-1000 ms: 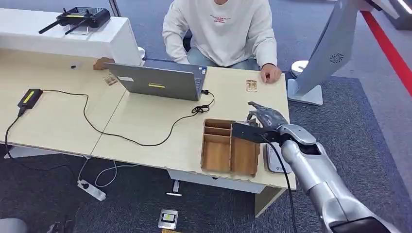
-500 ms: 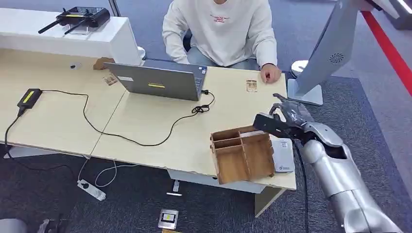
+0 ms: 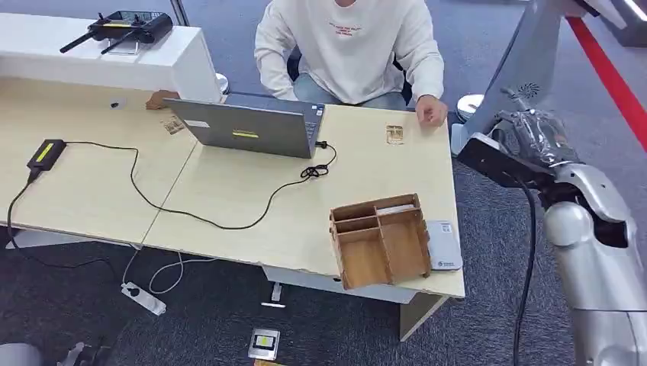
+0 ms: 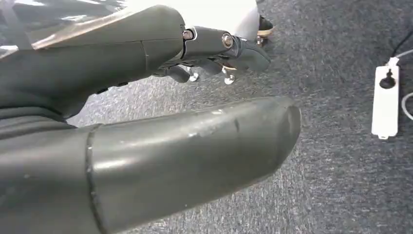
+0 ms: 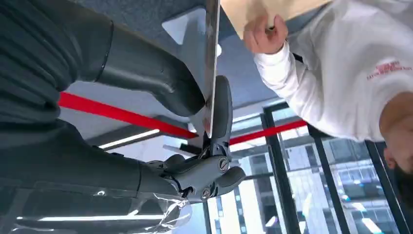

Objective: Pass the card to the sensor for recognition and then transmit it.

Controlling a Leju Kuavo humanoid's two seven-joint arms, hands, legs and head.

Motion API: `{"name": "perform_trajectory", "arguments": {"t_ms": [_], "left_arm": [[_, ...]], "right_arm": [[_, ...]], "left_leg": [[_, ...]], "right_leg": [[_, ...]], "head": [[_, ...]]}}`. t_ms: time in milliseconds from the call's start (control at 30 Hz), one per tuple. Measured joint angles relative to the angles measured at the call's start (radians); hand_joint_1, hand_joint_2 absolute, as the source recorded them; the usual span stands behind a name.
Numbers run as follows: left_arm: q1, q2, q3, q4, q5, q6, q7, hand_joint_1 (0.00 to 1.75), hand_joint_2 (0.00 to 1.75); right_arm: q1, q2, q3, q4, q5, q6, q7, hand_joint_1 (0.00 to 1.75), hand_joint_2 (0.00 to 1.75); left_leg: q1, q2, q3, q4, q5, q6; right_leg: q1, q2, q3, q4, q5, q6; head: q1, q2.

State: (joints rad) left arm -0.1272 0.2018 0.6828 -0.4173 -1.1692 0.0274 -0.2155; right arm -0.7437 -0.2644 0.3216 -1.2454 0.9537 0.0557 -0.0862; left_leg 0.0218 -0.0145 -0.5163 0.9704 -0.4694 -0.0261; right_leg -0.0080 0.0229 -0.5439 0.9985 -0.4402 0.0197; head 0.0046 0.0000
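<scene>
A laptop (image 3: pixel 248 128) sits upper centre of the head view on the desk (image 3: pixel 229 194). Lower centre-right stands a wooden tray (image 3: pixel 381 240), with the grey sensor (image 3: pixel 444 245) touching its right side. At the right edge, the right hand (image 3: pixel 534 133) pinches a thin card (image 5: pixel 210 68) edge-on, raised off the desk. The left hand (image 4: pixel 146 97) hangs over carpet, fingers apart, holding nothing.
</scene>
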Motion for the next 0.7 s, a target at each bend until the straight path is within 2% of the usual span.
{"name": "perform_trajectory", "arguments": {"t_ms": [367, 467, 600, 700], "left_arm": [[-0.012, 0.014, -0.024, 0.032, -0.007, 0.006, -0.01, 0.0, 0.0], [-0.014, 0.016, -0.026, 0.039, -0.01, 0.005, -0.011, 0.0, 0.0], [-0.017, 0.02, -0.032, 0.048, -0.01, 0.001, -0.01, 0.0, 0.0], [-0.019, 0.022, -0.037, 0.053, -0.008, 0.001, -0.002, 0.0, 0.0]], "right_arm": [[-0.009, -0.002, -0.023, -0.04, 0.02, 0.014, -0.013, 1.75, 1.75], [-0.014, -0.001, -0.022, -0.036, 0.044, 0.037, -0.022, 1.75, 1.75], [-0.048, 0.014, -0.013, 0.024, 0.089, 0.032, -0.052, 1.75, 1.75], [-0.095, 0.036, 0.002, 0.107, 0.118, -0.004, -0.077, 1.75, 1.75]], "left_leg": [[0.0, 0.0, -0.001, 0.0, 0.0, 0.0], [0.0, 0.0, -0.001, 0.0, 0.0, 0.0], [0.0, 0.0, -0.002, 0.0, 0.0, 0.0], [0.0, -0.001, -0.002, 0.0, 0.0, 0.0]], "right_leg": [[0.0, 0.0, 0.0, 0.0, 0.0, 0.0], [0.0, 0.0, 0.0, 0.0, 0.0, 0.0], [0.0, 0.0, 0.0, 0.0, 0.0, 0.0], [0.0, 0.0, 0.0, 0.0, 0.0, 0.0]], "head": [[0.0, 0.0], [0.0, 0.0], [-0.001, 0.0], [0.0, 0.0]]}}
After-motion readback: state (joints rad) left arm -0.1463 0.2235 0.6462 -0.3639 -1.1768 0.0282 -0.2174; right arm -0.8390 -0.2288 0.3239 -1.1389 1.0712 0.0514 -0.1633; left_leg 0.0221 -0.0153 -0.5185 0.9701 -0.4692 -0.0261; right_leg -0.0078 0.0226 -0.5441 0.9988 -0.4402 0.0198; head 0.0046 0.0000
